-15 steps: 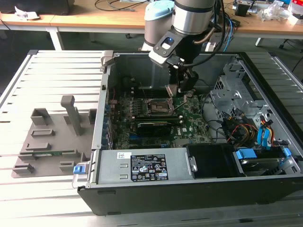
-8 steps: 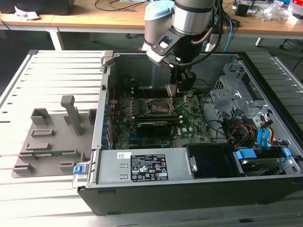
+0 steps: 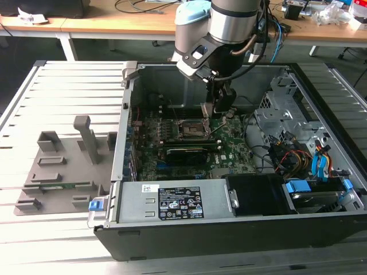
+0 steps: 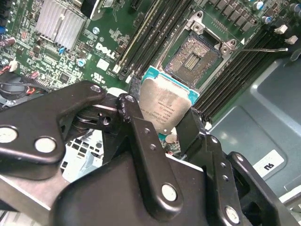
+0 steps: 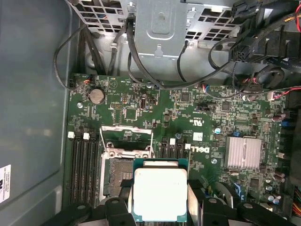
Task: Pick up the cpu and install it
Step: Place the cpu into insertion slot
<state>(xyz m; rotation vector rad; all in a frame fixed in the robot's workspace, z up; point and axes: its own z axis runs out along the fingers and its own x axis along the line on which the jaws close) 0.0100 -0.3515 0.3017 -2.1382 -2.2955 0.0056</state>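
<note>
In the exterior view, the arm (image 3: 229, 26) is reaching down into the open case (image 3: 241, 229), which is lying on its side on a slatted table (image 3: 57, 80). The gripper (image 3: 218, 112) is hanging over the green board (image 3: 229, 152), just beside the socket (image 3: 192, 130) on the exterior view's right. A grey fixture (image 3: 63, 166) is sitting on the table at the exterior view's left, apart from the case.

In the second wrist view, the gripper (image 4: 162, 120) is clamping the cpu (image 4: 165, 101) by two opposite edges between its black fingers (image 4: 134, 122). The cpu is showing its silvery top and is hanging above the board (image 4: 103, 52), near the socket (image 4: 195, 59) and not seated in it. The socket is lying open with its contacts bare. Long slots (image 4: 146, 33) are running along both sides of the socket, and a ribbed heatsink (image 4: 59, 23) is sitting further off.

In the first wrist view, the cpu (image 5: 160, 194) is sitting in the gripper (image 5: 160, 207), overlapping one corner of the socket (image 5: 117, 176), whose frame is standing raised. The heatsink (image 5: 243, 153) and a round battery (image 5: 96, 95) are lying elsewhere on the board (image 5: 188, 108).
</note>
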